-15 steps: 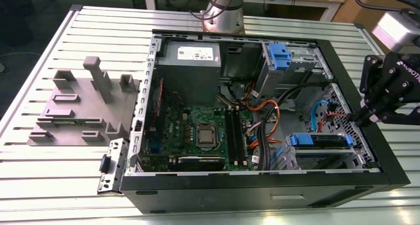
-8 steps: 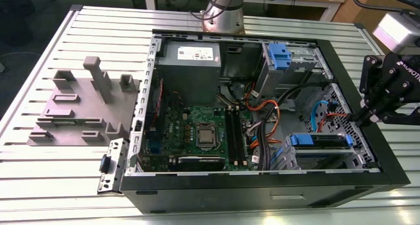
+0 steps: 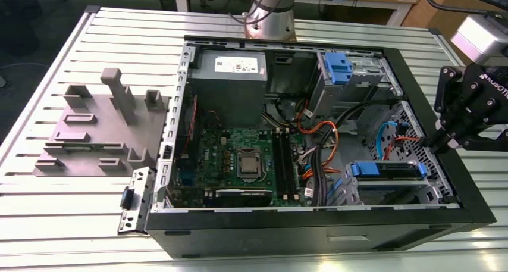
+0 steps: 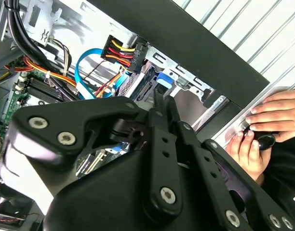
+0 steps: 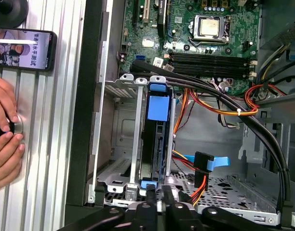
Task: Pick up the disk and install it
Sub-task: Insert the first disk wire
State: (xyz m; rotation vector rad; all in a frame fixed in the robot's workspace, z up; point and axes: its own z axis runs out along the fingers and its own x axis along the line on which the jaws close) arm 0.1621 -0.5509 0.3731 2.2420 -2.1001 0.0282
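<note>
Hovering over the open computer case, your gripper sits at about three o'clock in the exterior view, fingers drawn narrow together and holding nothing. The disk already rests in its metal drive cage near five o'clock, blue rail showing, just beside the gripper tips; in the first wrist view the disk stands edge-on between the cage walls. You appear to be at the install step, seating the drive rather than lifting it. Any further push calls for a straight, square press, since orange and black cables run close by. A motherboard covers part of the case floor. Hands rest on the table outside.
</note>
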